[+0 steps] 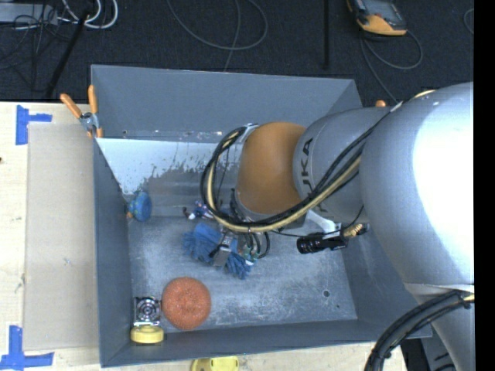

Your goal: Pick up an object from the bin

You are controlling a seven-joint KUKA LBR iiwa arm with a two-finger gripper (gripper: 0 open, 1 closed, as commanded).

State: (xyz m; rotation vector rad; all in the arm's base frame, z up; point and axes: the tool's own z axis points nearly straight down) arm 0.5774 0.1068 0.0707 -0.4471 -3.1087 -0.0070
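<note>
Blue frilly obj (203, 242) lies crumpled mid bin (109, 284).

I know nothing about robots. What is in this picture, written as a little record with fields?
Container: grey metal bin
Machine: silver arm with orange cover, reaching in from the right
Gripper: gripper low over the bin's middle
Nearest thing: blue ragged soft thing, mid-bin
By left wall: small blue round thing
Near front: reddish-orange rough ball
Front-left corner: small yellow and silver piece
Holding anything: cannot tell
</note>
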